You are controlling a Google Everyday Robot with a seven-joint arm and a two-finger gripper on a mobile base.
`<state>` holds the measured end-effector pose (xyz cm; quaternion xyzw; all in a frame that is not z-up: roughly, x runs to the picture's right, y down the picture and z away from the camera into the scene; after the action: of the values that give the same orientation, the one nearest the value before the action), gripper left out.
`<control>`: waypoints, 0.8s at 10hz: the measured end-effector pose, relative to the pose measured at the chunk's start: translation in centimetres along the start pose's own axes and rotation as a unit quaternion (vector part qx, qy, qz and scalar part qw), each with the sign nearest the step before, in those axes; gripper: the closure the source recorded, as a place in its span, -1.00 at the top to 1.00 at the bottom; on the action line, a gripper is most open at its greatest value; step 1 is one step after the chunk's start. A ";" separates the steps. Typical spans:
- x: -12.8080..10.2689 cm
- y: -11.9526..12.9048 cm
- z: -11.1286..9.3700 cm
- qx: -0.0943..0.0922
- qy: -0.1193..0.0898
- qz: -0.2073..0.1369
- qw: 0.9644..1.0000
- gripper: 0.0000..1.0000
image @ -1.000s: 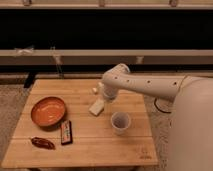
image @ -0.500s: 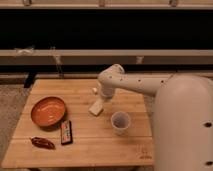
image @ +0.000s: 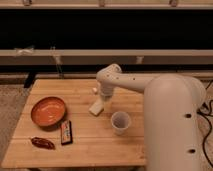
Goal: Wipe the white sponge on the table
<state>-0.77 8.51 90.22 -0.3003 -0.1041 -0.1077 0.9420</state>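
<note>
White sponge [image: 95,109] meets my hand [image: 103,101] from lower-left on the bench [image: 85,145], long axis toward it; I cannot tell my grip

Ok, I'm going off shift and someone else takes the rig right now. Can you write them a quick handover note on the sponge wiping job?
Gripper: pointing down over mid-table, at the upper end of the white sponge; whether it grips the sponge cannot be told.
Sponge: on the wooden table, between the orange bowl and the white cup.
Done: gripper is at the sponge.
Left: the wiping strokes across the table; no trace shows how much is wiped.
Watch: the cup stands close to the sponge's right.
</note>
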 end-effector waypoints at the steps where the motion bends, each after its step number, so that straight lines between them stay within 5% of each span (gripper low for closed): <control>1: 0.1 0.0 0.3 -0.006 0.002 0.000 1.000 0.60; 4: 0.5 0.1 1.4 -0.026 0.008 0.000 1.000 0.57; 8: 0.6 0.4 2.1 -0.040 0.011 -0.002 0.999 -0.24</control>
<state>-0.41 9.95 91.80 -0.3366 -0.0898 -0.1170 0.9300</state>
